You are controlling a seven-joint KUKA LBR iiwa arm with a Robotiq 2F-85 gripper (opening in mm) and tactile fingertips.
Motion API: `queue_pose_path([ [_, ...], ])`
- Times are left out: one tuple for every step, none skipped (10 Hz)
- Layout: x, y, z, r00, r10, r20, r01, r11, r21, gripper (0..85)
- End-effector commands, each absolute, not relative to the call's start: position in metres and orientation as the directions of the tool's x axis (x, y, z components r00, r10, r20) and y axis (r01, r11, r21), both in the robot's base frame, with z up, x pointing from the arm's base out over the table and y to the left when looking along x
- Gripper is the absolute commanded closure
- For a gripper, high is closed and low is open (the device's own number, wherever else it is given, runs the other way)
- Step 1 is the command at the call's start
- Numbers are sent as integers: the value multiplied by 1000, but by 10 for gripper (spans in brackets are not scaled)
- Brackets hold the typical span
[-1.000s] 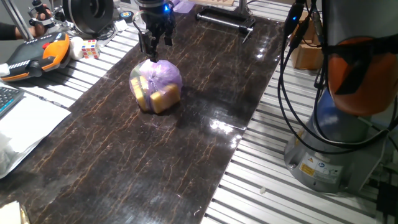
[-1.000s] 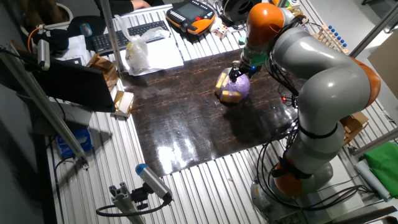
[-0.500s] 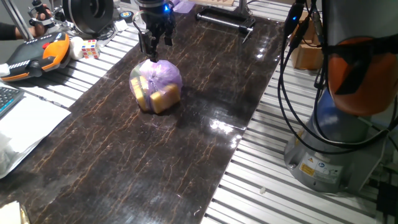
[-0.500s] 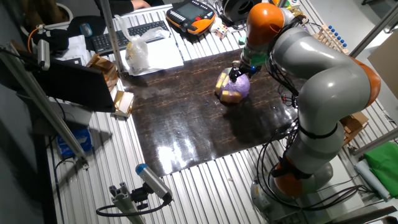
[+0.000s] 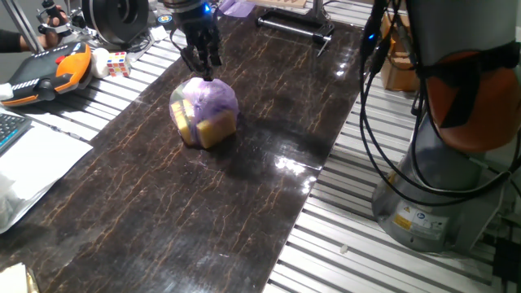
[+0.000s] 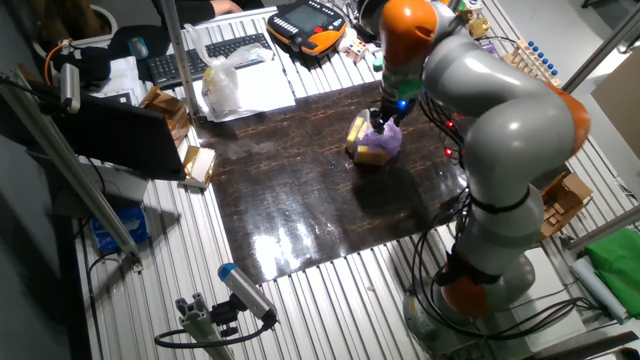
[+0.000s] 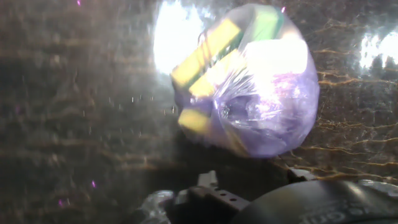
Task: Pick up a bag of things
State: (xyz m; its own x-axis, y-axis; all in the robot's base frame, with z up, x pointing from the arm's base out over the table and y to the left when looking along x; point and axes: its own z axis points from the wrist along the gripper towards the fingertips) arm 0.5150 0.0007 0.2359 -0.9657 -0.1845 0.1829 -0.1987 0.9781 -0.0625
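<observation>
The bag of things (image 5: 205,112) is a small rounded purple plastic bag with yellow blocks showing through, lying on the dark marbled table top. It also shows in the other fixed view as the bag (image 6: 376,146), and it fills the upper right of the hand view as the bag (image 7: 249,87). My gripper (image 5: 203,72) hangs just above the bag's far top, pointing down. Its fingers stand slightly apart with nothing between them. From the other side the gripper (image 6: 381,121) sits right over the bag.
An orange-and-black pendant (image 5: 45,72) and a small coloured cube (image 5: 117,63) lie left of the dark mat. White paper (image 5: 37,159) and a white plastic bag (image 6: 220,85) sit farther left. The arm's base (image 5: 444,163) and cables stand on the right.
The arm has swung and the wrist has turned, but the gripper is still over the same spot on the bag. The bag has not moved.
</observation>
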Motion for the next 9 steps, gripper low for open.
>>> queue_pose_path([
  [515, 1, 236, -908, -316, 276, -344, 937, -61, 837],
  [515, 1, 236, -906, -322, 276, -350, 935, -58, 837],
  [514, 1, 236, -904, -330, 272, -357, 932, -57, 837],
  [514, 1, 236, -905, -330, 269, -357, 932, -57, 837],
  [514, 1, 236, -905, -329, 269, -356, 933, -57, 837],
  [514, 1, 236, -906, -326, 269, -353, 934, -58, 837],
  [514, 1, 236, -907, -323, 268, -350, 935, -59, 837],
  [514, 1, 236, -907, -323, 268, -350, 935, -59, 837],
  [514, 1, 236, -907, -323, 268, -350, 935, -59, 837],
])
